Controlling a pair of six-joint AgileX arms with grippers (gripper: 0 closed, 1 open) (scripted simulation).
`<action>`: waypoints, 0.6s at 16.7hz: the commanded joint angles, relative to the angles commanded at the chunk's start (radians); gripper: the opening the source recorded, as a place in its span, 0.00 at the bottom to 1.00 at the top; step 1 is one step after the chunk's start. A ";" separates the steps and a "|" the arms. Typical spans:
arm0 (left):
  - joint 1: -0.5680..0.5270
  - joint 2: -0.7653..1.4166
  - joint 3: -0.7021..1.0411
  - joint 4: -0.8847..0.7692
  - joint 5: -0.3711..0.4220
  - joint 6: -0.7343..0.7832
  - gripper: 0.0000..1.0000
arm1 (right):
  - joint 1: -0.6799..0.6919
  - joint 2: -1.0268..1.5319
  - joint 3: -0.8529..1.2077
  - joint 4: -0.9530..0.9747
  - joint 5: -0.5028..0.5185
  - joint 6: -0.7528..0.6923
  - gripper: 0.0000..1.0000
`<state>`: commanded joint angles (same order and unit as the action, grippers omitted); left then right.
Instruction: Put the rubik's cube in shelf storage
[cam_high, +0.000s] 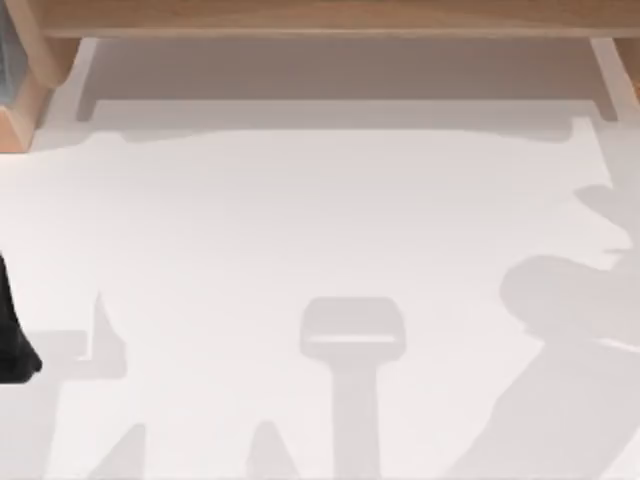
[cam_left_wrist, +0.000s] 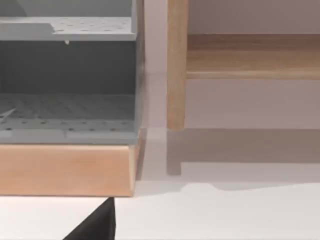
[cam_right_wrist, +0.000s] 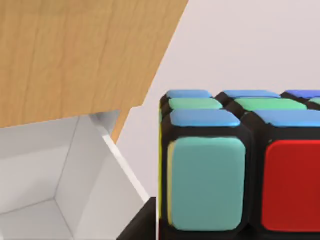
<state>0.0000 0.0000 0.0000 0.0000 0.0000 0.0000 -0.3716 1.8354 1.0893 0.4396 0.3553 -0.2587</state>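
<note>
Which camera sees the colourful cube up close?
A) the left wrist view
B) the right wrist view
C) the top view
B: the rubik's cube looms large in the right wrist view, red, teal, blue and green stickers in a black grid, beside a wooden cabinet with an open white drawer.

Flat white tabletop (cam_high: 300, 220) spreads out under and ahead of the left claw (cam_left_wrist: 97, 227), grey shadows across it; grey perforated two-tier plastic rack (cam_left_wrist: 70, 110) just beyond that claw.
</note>
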 joint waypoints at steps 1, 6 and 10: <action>0.000 0.000 0.000 0.000 0.000 0.000 1.00 | 0.044 -0.015 -0.086 0.131 0.026 0.019 0.00; 0.000 0.000 0.000 0.000 0.000 0.000 1.00 | 0.317 -0.005 -0.371 0.662 0.082 0.105 0.00; 0.000 0.000 0.000 0.000 0.000 0.000 1.00 | 0.545 0.082 -0.414 0.910 0.036 0.165 0.00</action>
<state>0.0000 0.0000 0.0000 0.0000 0.0000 0.0000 0.1735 1.9176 0.6750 1.3497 0.3915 -0.0939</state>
